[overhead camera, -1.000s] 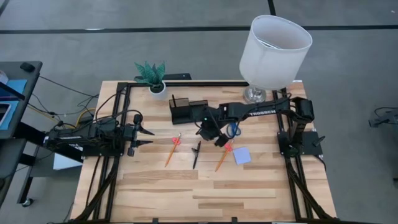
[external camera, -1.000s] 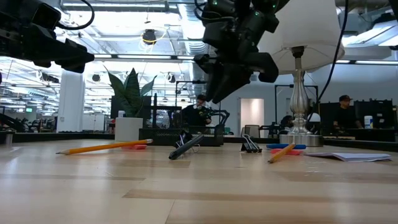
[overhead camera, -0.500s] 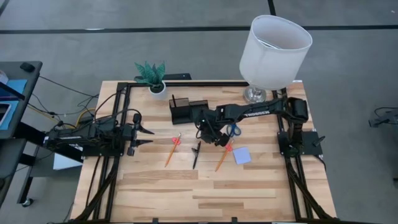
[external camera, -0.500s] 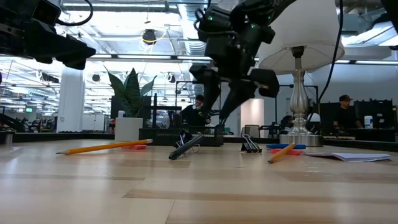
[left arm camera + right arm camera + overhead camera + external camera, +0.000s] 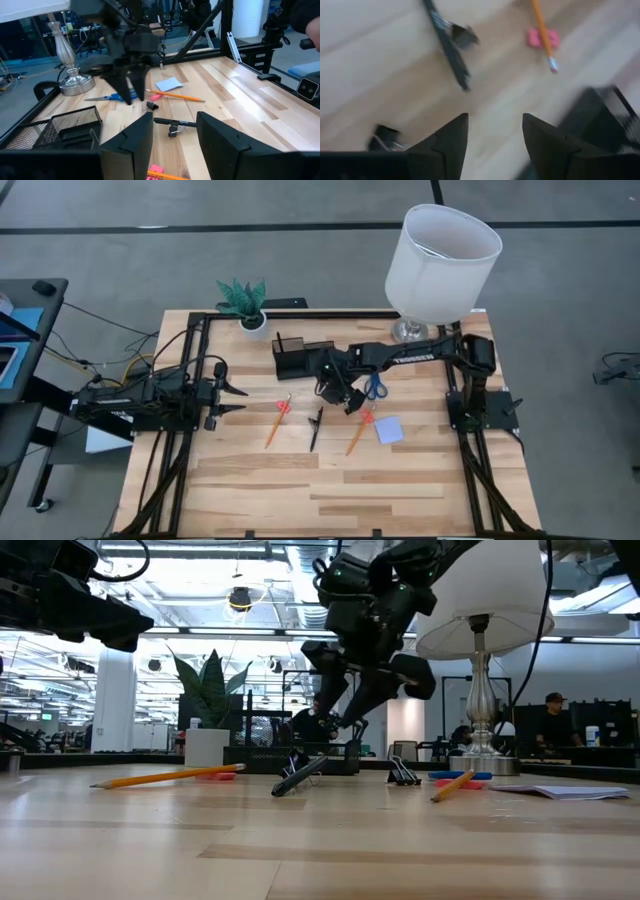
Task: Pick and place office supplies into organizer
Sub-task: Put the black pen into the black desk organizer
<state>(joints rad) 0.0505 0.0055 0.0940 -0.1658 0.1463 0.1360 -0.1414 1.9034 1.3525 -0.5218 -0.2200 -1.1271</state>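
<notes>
Hovering above the slatted pale-wood table (image 5: 300,480), the right gripper (image 5: 340,393) hangs just beside the organizer (image 5: 298,357), a black wire-mesh box standing at the table's far side; its dark fingers (image 5: 447,145) are parted and empty. All supplies lie flat on the boards: two slim orange pencils (image 5: 276,423), the black pen (image 5: 315,428), blue-handled scissors (image 5: 375,389) and a pale blue square note pad (image 5: 389,430). Both wrist views resolve the pink eraser (image 5: 540,37) under a pencil and the clip (image 5: 464,35) touching the pen. The left gripper (image 5: 236,399) waits at the table's left edge, fingers apart, empty.
</notes>
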